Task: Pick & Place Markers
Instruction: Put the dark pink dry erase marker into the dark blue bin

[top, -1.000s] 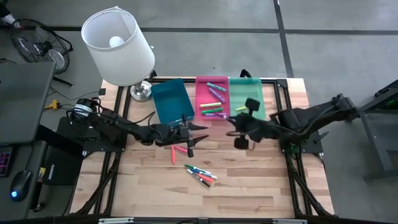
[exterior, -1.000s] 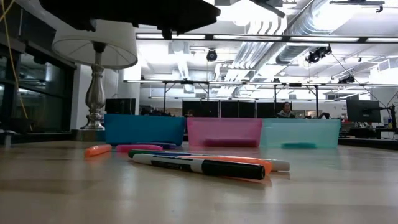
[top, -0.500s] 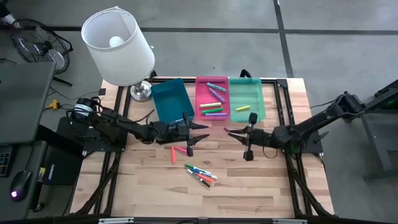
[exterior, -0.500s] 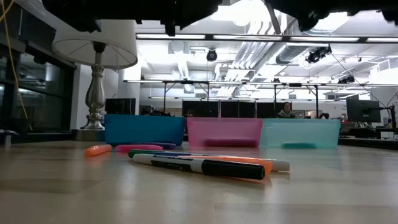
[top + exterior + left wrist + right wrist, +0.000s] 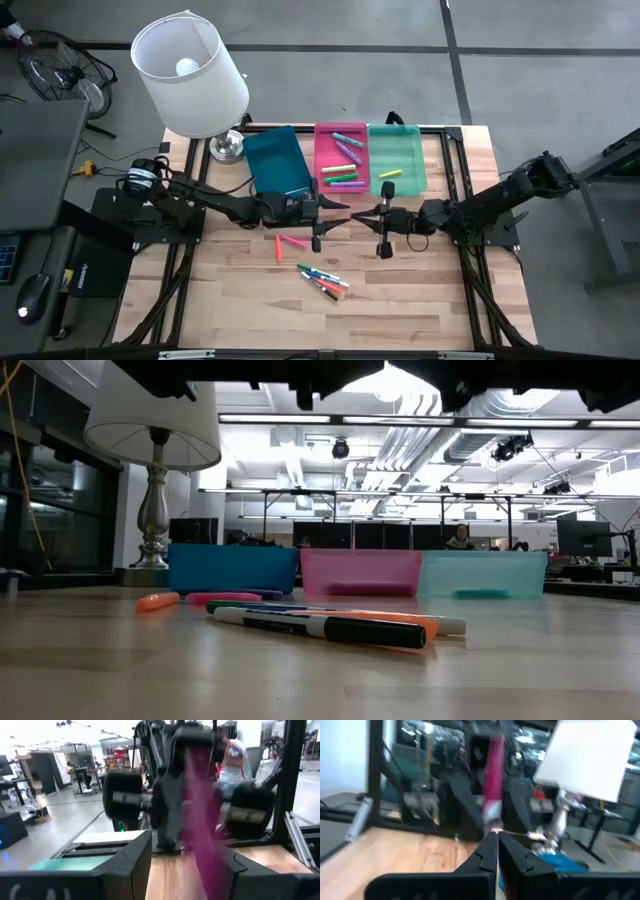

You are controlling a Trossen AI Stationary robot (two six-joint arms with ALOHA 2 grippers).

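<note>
I have both claws meeting nose to nose over the middle of the surface (image 5: 440,300), just in front of the pink tray (image 5: 342,160). My left claw (image 5: 338,212) is part open around a pink marker (image 5: 204,835), which stands up between its fingers (image 5: 131,865) in the left wrist view. My right claw (image 5: 368,214) is pinched closed on the end of that marker. Other markers (image 5: 322,281) lie loose nearer the front edge, two more (image 5: 285,243) under the left arm, several in the pink tray, one in the green tray (image 5: 398,158).
</note>
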